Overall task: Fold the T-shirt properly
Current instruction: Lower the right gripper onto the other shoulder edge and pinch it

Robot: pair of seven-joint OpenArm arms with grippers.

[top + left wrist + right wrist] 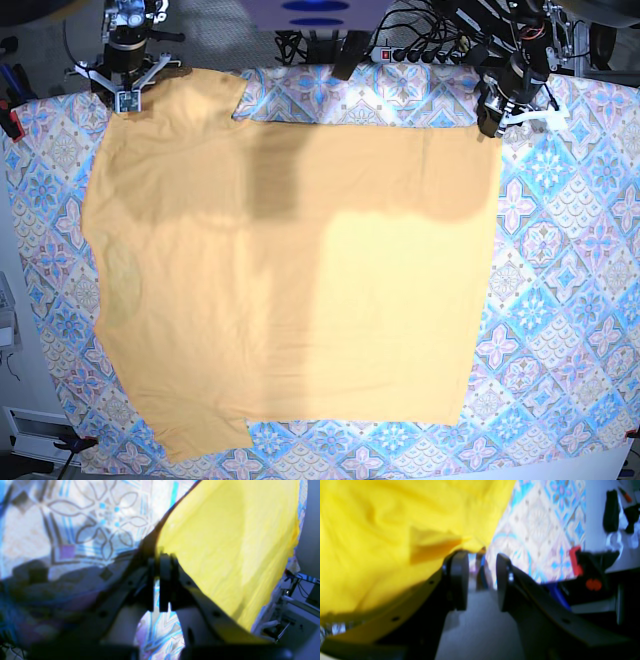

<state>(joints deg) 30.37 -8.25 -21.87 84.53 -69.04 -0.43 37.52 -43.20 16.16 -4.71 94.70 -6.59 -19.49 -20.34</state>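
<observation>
A: How far along is the fold?

B: Barely begun, I'd say. In the base view the shirt (290,280) lies spread nearly flat across the table (580,300), no fold laid. Every fold is left.

A: And the arms?

B: Both sit at the shirt's far edge. The left tool (492,112) is at the far right corner; the right tool (128,88) is at the far left sleeve.

A: What do the wrist views add?

B: The grips, which the base view is too small to show. The left wrist view shows the left tool (160,562) closed, pinching the shirt's (225,550) edge. The right wrist view shows the right tool (478,580) with jaws apart, nothing between them, the shirt (382,542) just beside one finger.
</observation>
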